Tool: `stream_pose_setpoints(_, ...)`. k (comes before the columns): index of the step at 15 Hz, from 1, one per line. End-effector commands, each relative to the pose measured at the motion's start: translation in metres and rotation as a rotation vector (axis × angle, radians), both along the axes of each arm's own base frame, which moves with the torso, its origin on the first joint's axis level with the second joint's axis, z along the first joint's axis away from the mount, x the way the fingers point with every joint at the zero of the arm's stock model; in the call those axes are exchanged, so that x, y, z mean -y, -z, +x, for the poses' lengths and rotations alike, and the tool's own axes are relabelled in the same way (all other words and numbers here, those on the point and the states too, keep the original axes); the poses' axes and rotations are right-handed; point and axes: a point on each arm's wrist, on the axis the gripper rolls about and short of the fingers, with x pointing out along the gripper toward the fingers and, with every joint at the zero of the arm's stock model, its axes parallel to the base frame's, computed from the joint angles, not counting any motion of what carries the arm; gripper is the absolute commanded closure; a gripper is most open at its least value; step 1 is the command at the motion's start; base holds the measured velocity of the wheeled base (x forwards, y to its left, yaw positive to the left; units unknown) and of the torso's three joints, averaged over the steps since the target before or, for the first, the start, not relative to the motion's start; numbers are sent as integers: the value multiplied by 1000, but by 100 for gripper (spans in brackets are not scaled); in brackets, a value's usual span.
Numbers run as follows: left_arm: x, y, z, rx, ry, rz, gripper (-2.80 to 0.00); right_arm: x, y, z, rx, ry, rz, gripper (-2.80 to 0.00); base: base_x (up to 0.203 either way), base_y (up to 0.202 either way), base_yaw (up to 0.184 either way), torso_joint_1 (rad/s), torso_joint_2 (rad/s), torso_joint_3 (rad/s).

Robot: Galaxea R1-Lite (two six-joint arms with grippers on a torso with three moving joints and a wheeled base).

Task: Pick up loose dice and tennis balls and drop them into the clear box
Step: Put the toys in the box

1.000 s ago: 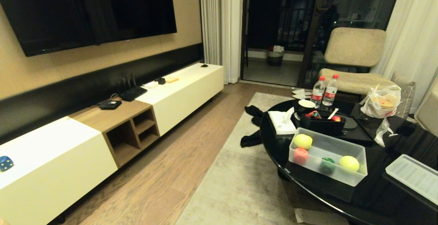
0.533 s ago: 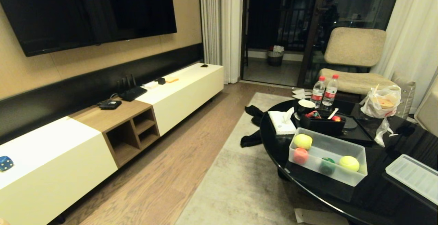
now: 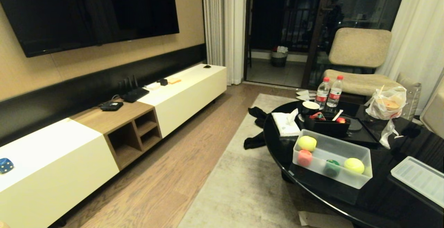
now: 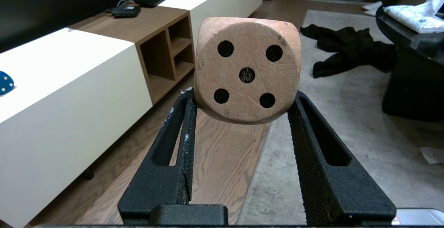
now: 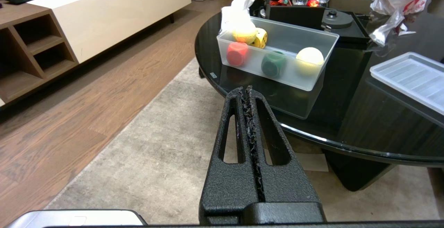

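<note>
Nothing is moving: we're pinching the tan die [image 4: 247,69] in our left hand [image 4: 242,96], right hand [image 5: 248,94] pressed together; clear box [image 3: 360,180] is waiting at four o'clock.

Clear box [image 3: 353,180]: sitting open near the front edge of the black table [image 3: 381,193].
Tennis balls [image 3: 307,143]: two lying inside, at opposite ends.
Lid [image 3: 418,178]: lying apart, to the right.
Blue die [image 3: 6,165]: resting on the white cabinet [image 3: 52,151].
</note>
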Motion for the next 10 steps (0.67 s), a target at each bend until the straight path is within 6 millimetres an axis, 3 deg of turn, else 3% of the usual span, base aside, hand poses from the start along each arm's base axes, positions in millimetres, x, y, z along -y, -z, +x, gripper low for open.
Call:
stream_pose_setpoints(1,0,0,0,-3,1,-1,0,0,0,0,-1,0,0,0,0,0,0,0,0,0)
stream_pose_setpoints(10,0,0,0,-3,0,0,0,0,0,0,-2,-2,-5,0,0,0,0,0,0,0)
